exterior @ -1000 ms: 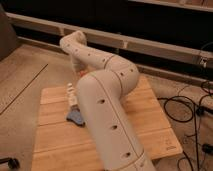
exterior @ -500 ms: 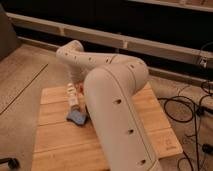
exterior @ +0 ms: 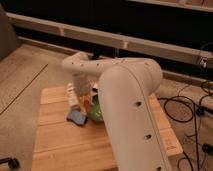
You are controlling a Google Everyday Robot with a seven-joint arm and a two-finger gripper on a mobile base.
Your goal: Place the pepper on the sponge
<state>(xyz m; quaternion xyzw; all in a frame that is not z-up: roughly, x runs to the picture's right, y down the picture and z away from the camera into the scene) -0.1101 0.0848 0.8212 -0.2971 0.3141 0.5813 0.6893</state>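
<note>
Since half a second ago the big white arm (exterior: 132, 117) has swung toward the right of the view. A green bowl (exterior: 97, 112) that it covered now shows, and the sponge (exterior: 76, 117) lies where it lay.

Nearest the camera, that thick arm link rises from the bottom edge and hides the right part of the wooden table (exterior: 62, 145). Past the bare planks the blue sponge lies flat, its top bare, just beside the bowl on its right. Just behind and above the sponge hangs the gripper (exterior: 73, 96), pointing down from the bent wrist. Whether it is spread or pinching anything I cannot tell. An orange-yellow patch (exterior: 92, 95) at the bowl's far rim, beside the wrist, may be the pepper. Farther off, cables (exterior: 187, 107) trail over the floor before a dark wall (exterior: 100, 15).

I judge the placing still open, since nothing rests on the sponge. The scene fits two stages. Either the gripper already carries the pepper and is arriving over the pad, or the pepper sits at the bowl and is yet to be grasped. In either case the finish calls for a short, careful descent onto a small target crowded by the bowl.
</note>
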